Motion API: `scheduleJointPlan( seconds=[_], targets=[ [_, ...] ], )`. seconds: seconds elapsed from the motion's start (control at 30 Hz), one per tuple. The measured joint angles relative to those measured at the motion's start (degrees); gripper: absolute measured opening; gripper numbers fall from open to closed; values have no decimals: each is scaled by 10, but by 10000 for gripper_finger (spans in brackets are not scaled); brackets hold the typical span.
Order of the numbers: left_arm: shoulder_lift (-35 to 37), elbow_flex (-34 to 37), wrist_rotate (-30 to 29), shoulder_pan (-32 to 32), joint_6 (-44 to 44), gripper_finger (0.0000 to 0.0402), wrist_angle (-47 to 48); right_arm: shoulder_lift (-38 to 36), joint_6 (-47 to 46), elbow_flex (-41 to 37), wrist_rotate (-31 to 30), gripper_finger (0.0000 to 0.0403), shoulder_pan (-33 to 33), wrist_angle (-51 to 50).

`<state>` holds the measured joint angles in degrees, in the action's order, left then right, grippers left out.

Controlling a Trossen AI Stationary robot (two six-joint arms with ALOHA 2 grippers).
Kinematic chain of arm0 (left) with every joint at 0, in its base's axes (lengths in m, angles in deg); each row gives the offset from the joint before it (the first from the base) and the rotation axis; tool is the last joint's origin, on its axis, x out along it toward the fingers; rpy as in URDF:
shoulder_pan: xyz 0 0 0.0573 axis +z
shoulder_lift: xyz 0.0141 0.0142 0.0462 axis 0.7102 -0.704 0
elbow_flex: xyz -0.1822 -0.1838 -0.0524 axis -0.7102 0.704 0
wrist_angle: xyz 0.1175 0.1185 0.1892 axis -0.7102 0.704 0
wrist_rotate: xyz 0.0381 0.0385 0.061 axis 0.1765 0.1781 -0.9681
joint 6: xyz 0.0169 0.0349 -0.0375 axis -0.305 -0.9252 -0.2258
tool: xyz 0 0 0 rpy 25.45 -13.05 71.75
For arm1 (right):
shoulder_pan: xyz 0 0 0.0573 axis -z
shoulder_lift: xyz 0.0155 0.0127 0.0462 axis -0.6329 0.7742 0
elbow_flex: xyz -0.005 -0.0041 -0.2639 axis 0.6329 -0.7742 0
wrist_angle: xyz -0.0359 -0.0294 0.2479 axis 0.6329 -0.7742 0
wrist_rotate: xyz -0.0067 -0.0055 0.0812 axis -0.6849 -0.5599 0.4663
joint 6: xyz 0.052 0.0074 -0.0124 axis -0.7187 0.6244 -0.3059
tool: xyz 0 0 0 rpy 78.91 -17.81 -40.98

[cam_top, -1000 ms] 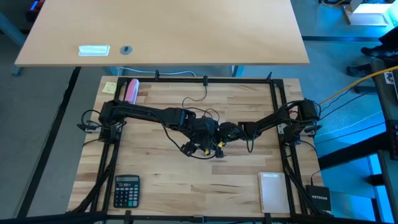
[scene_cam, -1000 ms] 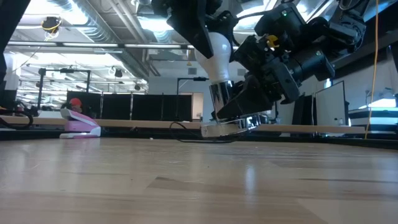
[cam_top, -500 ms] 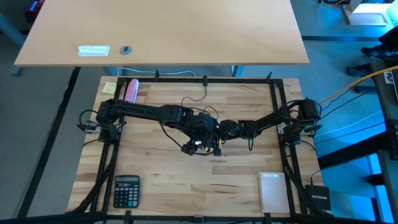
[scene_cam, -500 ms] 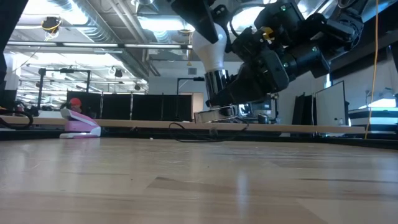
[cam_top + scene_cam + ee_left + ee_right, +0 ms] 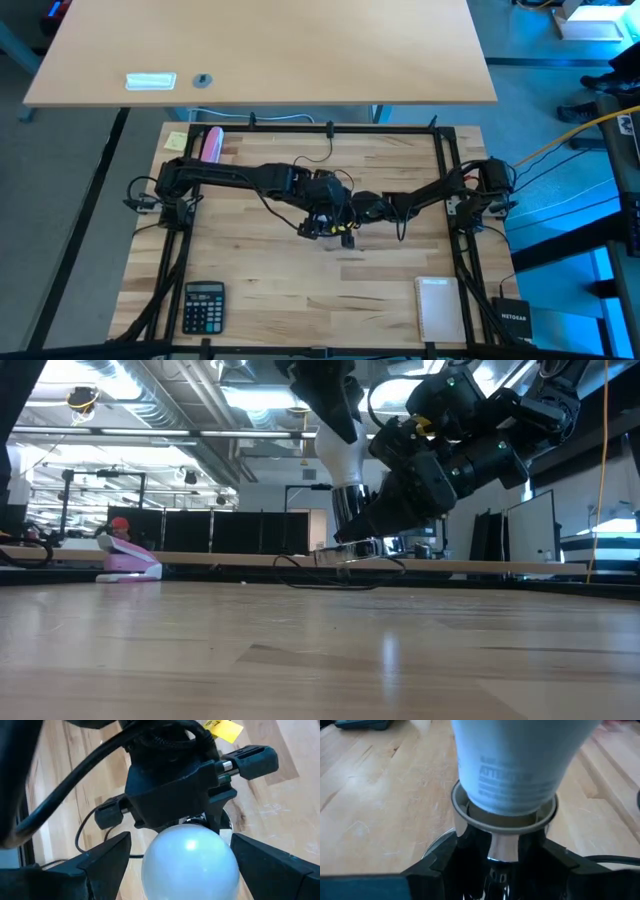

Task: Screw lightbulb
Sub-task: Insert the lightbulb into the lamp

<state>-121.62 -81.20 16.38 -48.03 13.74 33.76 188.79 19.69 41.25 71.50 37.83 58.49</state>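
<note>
- Calculator: near left corner of the wooden table, lying flat, well apart from the work.
- White pad: near right part of the table, flat; a small dark box sits just off the table's right edge beside it.
- Left gripper: at table centre, reaching in from the left. Its fingers stand either side of the bulb's dome; from the wrist view I cannot tell whether they press on the glass or stand slightly clear of it.
- Lightbulb: held above table centre, upright, dome up, its narrow end seated in the mouth of the socket. Judged light, rigid, smooth and breakable; the dome is slippery, so hold should be taken across its widest part, evenly, with modest squeeze.
- Socket: round silver shell, lifted clear of the table, directly under the bulb; the bulb's printed neck enters its rim.
- Right gripper: at table centre, reaching in from the right, clenched around the socket body just below its rim, steadying it for turning.
- Black cord: trails from the socket down to the table and away toward the far edge.
- Pink-and-white object: far left corner, lying lengthwise, next to a yellow note.
- Second table: beyond the far edge, bearing a small white item and a dark round item.
</note>
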Motion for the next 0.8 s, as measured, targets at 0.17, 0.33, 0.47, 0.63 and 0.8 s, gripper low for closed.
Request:
scheduleJointPlan(
  seconds=[0.17, 0.33, 0.47, 0.63, 0.8],
  targets=[
    [0, -12, 2, -2, 27, 332, 5, 0, 0, -1, -7, 180, 5, -11],
    [0, -44, 0, -2, 91, 331, 30, 0, 0, -1, -17, 180, 11, -11],
    [3, -71, -34, 6, 202, 331, 100, 0, 1, -1, -33, 180, 16, -12],
    [8, -80, -49, 28, 401, 331, 158, 0, 3, -2, -47, 180, 23, -20],
    [8, -77, -23, 46, 504, 331, 149, 0, 19, -2, -58, 180, 23, -24]
  ],
)
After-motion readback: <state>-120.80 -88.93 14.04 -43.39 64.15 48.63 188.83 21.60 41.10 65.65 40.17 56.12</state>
